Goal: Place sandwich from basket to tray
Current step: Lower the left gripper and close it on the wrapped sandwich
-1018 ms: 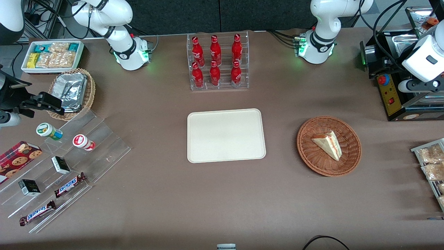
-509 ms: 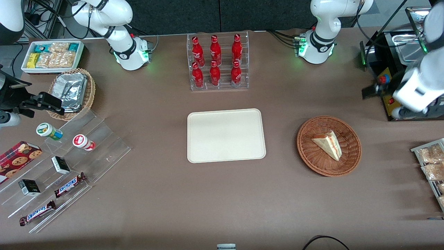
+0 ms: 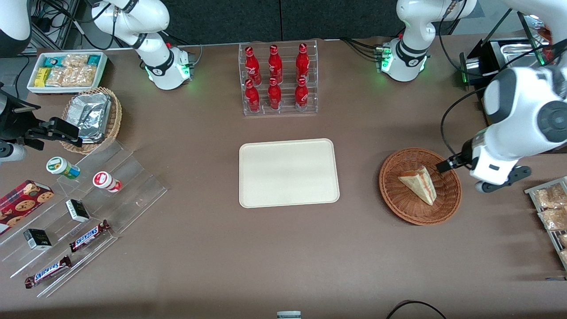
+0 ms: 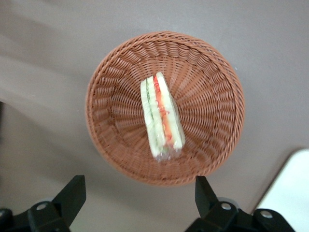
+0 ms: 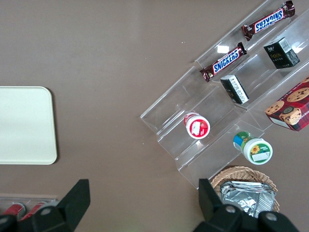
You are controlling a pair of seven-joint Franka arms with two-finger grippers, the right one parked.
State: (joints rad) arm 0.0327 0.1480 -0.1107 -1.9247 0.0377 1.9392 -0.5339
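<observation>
Lying in the basket (image 4: 212, 145), the sandwich (image 4: 161, 116) sits below the spread tool (image 4: 137, 195).

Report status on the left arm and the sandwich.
Gripper open, above the reddish-brown woven wicker basket. Pale triangular sandwich wedge lies in it, ungrasped. Cream rectangular plastic tray bare. Nothing in the way.

table (image 3: 212, 248) — brown, matte | backdrop (image 3: 248, 17) — dark panels

"SNICKERS" on two chocolate bars (image 5: 225, 61) (image 5: 266, 20).
</observation>
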